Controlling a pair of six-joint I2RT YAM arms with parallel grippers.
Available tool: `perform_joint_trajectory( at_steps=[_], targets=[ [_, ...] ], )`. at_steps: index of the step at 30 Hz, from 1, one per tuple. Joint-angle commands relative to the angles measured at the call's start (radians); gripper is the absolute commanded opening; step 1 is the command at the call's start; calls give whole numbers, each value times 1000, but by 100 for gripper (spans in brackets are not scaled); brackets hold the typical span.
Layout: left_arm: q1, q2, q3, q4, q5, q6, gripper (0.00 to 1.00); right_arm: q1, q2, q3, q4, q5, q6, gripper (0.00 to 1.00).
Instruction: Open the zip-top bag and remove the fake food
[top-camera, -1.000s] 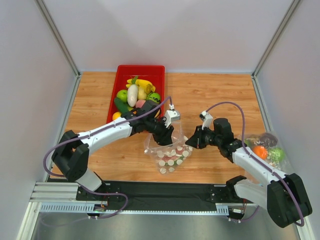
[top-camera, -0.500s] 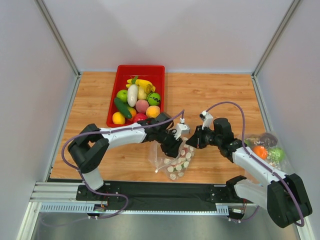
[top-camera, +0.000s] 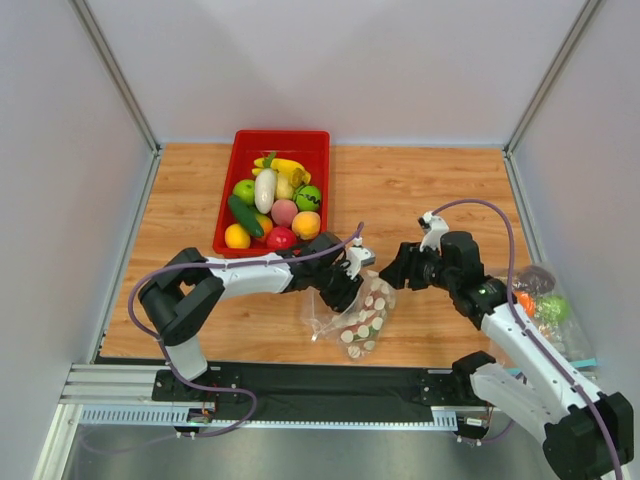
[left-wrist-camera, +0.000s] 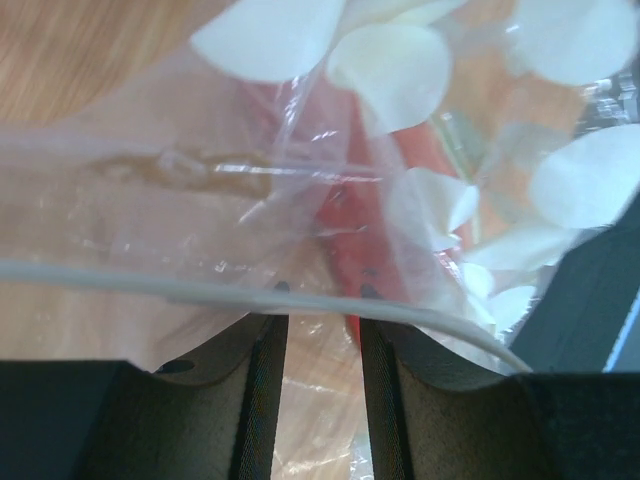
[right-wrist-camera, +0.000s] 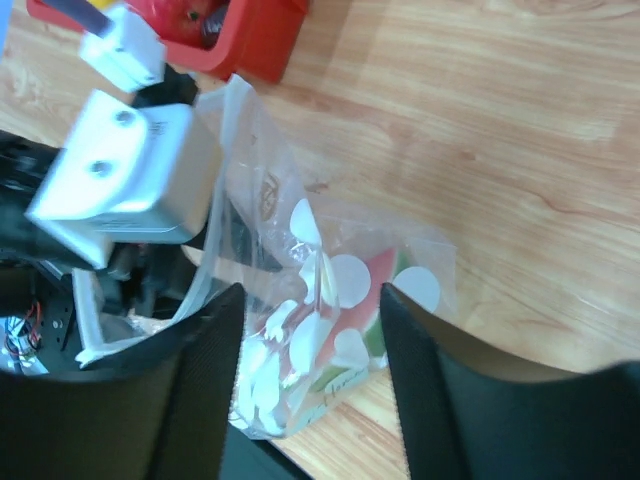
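The zip-top bag (top-camera: 365, 318), clear with white dots and a watermelon print, lies crumpled on the wood in front of the red tray (top-camera: 280, 135). My left gripper (top-camera: 342, 288) is at its open mouth. In the left wrist view the bag's rim (left-wrist-camera: 200, 290) crosses the fingertips, and my left gripper (left-wrist-camera: 322, 315) stands part open with only thin film between the jaws. My right gripper (top-camera: 400, 268) hovers just right of the bag, open and holding nothing. Its wrist view shows the bag (right-wrist-camera: 340, 290) beyond the spread fingers (right-wrist-camera: 205, 380). Fake food lies in the tray: a dark green cucumber (top-camera: 243, 214) and a white vegetable (top-camera: 265, 190).
The tray also holds bananas, a green apple, oranges and other fruit. A plain clear bag (top-camera: 535, 295) with orange, purple and green pieces sits at the right edge of the table. Enclosure walls stand close on both sides. A black strip runs along the near edge.
My right gripper has opened, let go of the bag and drawn back to the right. My left gripper came down and toward the near right with the bag, which now rests on the table.
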Motion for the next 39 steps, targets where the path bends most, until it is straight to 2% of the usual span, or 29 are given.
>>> perform_joint_trajectory(
  at_steps=[1,8,18,20,23,24,27,28,32,39],
  targets=[
    [20,-7,-32,76,-80,-67,41,6,-40,80,-165,84,24,61],
    [28,-29,-58,148,-60,-114,41,92,0,78,-270,142,153,65],
    [28,-69,-140,312,37,-170,42,243,22,-37,-230,156,322,65],
    [29,-78,-167,375,76,-196,44,258,46,-66,-202,156,339,61],
    [29,-77,-196,451,119,-234,48,275,89,-95,-162,170,359,36],
    [28,-75,-197,467,129,-242,49,275,101,-99,-152,173,363,18],
    [28,-61,-205,507,150,-260,57,276,146,-110,-115,179,363,2],
    [28,-57,-203,514,153,-263,62,275,163,-112,-98,179,360,0],
    [20,-31,-193,514,156,-265,68,276,192,-121,-58,185,359,0],
    [-9,19,-164,514,120,-263,71,276,220,-146,2,172,360,0]
  ],
)
